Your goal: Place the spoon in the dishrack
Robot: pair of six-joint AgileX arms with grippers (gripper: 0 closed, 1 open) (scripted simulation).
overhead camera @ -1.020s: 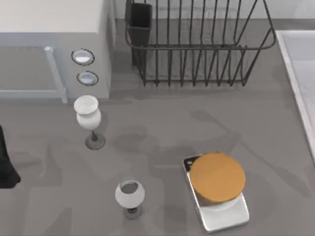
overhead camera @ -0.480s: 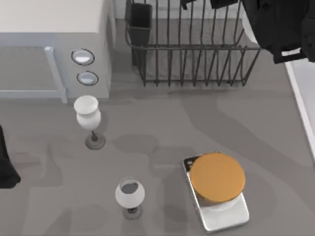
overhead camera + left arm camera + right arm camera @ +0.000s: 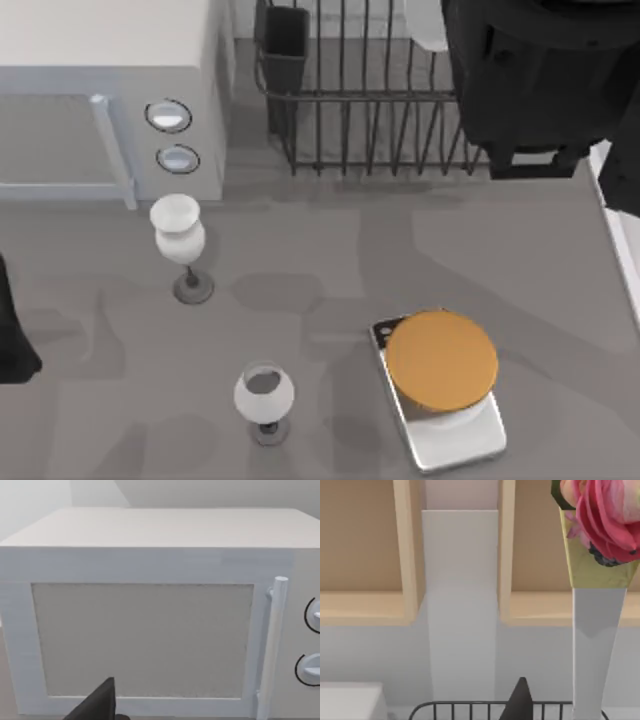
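Note:
The dishrack (image 3: 380,120), a dark wire basket with a black utensil cup (image 3: 285,45) at its left corner, stands at the table's far middle. My right arm (image 3: 530,80) hangs as a big dark mass over the rack's right half and covers it. A pale rounded shape (image 3: 425,25) shows at the arm's left edge; I cannot tell if it is the spoon. The right wrist view has a dark tip of my right gripper (image 3: 520,702) above the rack's top rim (image 3: 470,705). My left arm (image 3: 12,335) is parked at the table's left edge.
A white microwave (image 3: 110,90) fills the far left, and the left wrist view faces its door (image 3: 142,640). Two wine glasses (image 3: 180,240) (image 3: 264,398) stand left of centre. An orange disc (image 3: 441,360) lies on a silver tray (image 3: 455,435) at the front right. A flower vase (image 3: 597,630) shows in front of the rack's rim in the right wrist view.
My right arm has come into the top view from the far right and moved leftward and toward the front, now covering the rack's right half. Nothing on the table has moved.

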